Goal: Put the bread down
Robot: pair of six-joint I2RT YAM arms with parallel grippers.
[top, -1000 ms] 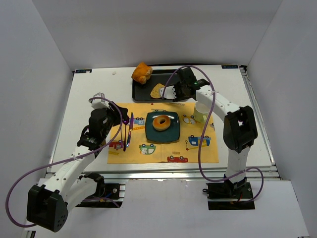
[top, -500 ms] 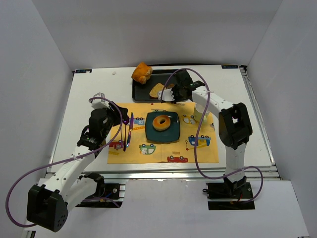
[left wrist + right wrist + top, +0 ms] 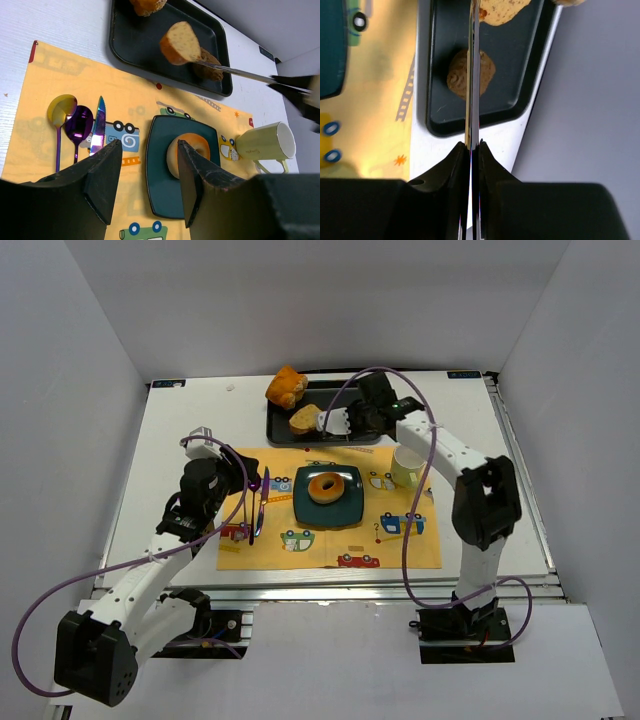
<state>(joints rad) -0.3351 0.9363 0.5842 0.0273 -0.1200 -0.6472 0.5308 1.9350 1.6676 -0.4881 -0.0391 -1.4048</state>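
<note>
One bread half, a golden ring (image 3: 327, 486), lies on the teal plate (image 3: 303, 502); it also shows in the left wrist view (image 3: 196, 146). The other half, with a tan speckled face (image 3: 304, 418), sits on the tip of a thin metal utensil (image 3: 473, 75) over the black tray (image 3: 285, 436). My right gripper (image 3: 352, 420) is shut on that utensil; its fingers (image 3: 455, 160) pinch it edge-on. The half shows at the top of the right wrist view (image 3: 502, 9) and in the left wrist view (image 3: 181, 44). My left gripper (image 3: 147, 150) is open and empty above the placemat's left part.
A small dark brown ball (image 3: 470, 75) lies in the tray. A lumpy orange-brown pastry (image 3: 286, 386) sits at the tray's far left corner. A pale green cup (image 3: 405, 466) stands right of the plate. Two spoons and a knife (image 3: 97, 127) lie on the yellow placemat (image 3: 330, 545).
My right gripper has carried the speckled bread half leftward over the tray on the utensil and turned it. The left arm and the ring on the plate have not moved.
</note>
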